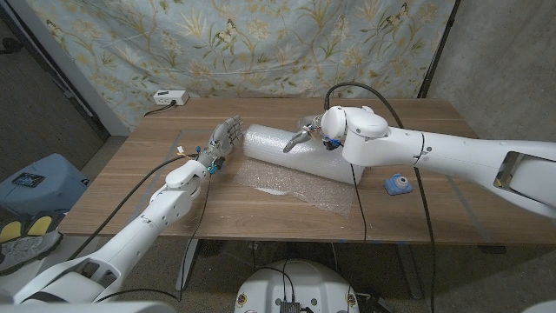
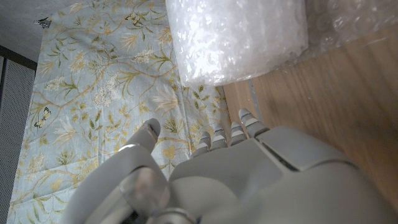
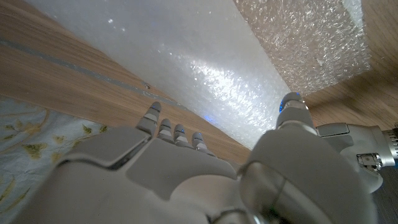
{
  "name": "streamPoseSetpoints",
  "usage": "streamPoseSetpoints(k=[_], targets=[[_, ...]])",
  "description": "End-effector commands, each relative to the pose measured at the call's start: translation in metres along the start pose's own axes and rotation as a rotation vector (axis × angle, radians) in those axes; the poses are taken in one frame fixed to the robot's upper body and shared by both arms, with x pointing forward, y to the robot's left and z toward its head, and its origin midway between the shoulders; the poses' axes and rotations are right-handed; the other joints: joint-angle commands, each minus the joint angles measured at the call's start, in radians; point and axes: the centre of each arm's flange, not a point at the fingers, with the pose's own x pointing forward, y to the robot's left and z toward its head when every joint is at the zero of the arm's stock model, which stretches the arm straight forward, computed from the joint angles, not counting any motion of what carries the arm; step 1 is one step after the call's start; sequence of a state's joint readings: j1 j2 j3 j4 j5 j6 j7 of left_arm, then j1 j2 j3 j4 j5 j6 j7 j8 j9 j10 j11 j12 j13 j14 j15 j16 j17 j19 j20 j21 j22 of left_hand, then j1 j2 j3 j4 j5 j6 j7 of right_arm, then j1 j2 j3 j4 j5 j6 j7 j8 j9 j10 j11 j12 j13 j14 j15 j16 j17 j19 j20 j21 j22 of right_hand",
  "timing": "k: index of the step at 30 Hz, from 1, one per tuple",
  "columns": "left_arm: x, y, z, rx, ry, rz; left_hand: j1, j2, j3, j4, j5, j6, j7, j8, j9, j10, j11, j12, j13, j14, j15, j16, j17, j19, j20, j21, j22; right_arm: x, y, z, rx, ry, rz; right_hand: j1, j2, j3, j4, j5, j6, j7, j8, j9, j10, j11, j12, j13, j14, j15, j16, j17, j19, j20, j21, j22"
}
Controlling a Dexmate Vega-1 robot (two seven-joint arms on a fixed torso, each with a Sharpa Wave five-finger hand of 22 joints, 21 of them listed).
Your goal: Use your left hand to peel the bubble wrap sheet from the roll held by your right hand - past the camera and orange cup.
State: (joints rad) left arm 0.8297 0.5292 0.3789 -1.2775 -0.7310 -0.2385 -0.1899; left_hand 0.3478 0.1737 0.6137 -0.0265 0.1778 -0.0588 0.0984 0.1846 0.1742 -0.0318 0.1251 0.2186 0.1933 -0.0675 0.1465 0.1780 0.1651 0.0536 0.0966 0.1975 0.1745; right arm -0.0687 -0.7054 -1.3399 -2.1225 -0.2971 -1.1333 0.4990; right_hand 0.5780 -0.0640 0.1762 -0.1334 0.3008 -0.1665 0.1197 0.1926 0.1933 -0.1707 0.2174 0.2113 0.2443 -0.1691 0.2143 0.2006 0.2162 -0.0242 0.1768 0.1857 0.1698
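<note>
The bubble wrap roll lies across the middle of the wooden table, with a loose sheet spread from it toward the front edge. My left hand stands just off the roll's left end, holding nothing, fingers spread and pointing roughly level toward the back. In the left wrist view the roll's end is close beyond the left hand. My right hand is over the top of the roll near its middle, fingers extended down toward it. The right wrist view shows the right hand spread before the roll and sheet; I cannot tell whether they touch.
A small blue object sits on the table right of the sheet, under my right forearm. A black cable hangs from the right arm across the sheet's right edge. A white box sits at the back left, before the patterned curtain.
</note>
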Motion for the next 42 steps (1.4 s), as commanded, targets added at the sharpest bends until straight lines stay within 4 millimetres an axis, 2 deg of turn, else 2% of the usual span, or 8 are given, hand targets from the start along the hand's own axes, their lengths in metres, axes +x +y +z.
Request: streamPoseSetpoints(k=[1,7,18,42], targets=[[0.0,-0.002,-0.002,-0.007,0.01,-0.005,0.012,-0.003,0.004,-0.005,0.005,0.011,0.002,0.006,0.005,0.008,0.001,0.004,0.002,0.009,0.006,0.006,0.005,0.005,0.006,0.006,0.003,0.011,0.003,-0.001,-0.023,0.034,0.044,0.018,-0.001,-0.006,-0.001,0.011,-0.104,0.087,-0.003,0.001,-0.098,0.002,0.001,0.002,-0.085,-0.002,0.001,0.002,-0.006,-0.002,0.006,0.005],[0.0,-0.002,-0.004,-0.009,0.01,-0.003,0.013,-0.002,0.004,-0.007,0.006,0.015,0.001,0.006,0.005,0.013,0.001,0.005,0.002,0.012,0.007,0.006,0.005,0.008,0.007,0.006,0.003,0.014,0.002,0.0,-0.02,0.04,0.061,0.026,-0.001,-0.013,0.0,0.017,-0.111,0.088,-0.003,0.0,-0.105,0.002,0.0,0.002,-0.089,-0.002,0.001,0.002,-0.01,-0.005,0.006,0.005],[0.002,-0.006,-0.01,-0.025,0.01,-0.008,0.015,-0.001,0.003,-0.011,0.007,0.019,0.001,0.006,0.005,0.018,0.001,0.006,0.003,0.016,0.009,0.006,0.005,0.009,0.008,0.006,0.004,0.016,-0.001,0.004,-0.015,0.051,0.076,0.035,0.002,-0.024,0.004,0.026,-0.114,0.088,-0.001,-0.001,-0.109,0.003,0.002,0.001,-0.094,-0.001,0.002,0.002,-0.013,0.004,0.007,0.005],[-0.008,-0.002,-0.016,-0.041,0.008,-0.002,0.021,0.002,0.006,-0.018,0.009,0.03,0.004,0.008,0.006,0.021,0.005,0.006,0.004,0.02,0.011,0.005,0.005,0.01,0.01,0.006,0.004,0.026,-0.005,0.032,-0.034,0.019,0.075,0.057,0.018,-0.054,0.013,0.044,-0.12,0.087,0.001,-0.002,-0.111,0.003,0.008,0.001,-0.096,0.0,0.007,0.003,-0.016,0.009,0.008,0.005]])
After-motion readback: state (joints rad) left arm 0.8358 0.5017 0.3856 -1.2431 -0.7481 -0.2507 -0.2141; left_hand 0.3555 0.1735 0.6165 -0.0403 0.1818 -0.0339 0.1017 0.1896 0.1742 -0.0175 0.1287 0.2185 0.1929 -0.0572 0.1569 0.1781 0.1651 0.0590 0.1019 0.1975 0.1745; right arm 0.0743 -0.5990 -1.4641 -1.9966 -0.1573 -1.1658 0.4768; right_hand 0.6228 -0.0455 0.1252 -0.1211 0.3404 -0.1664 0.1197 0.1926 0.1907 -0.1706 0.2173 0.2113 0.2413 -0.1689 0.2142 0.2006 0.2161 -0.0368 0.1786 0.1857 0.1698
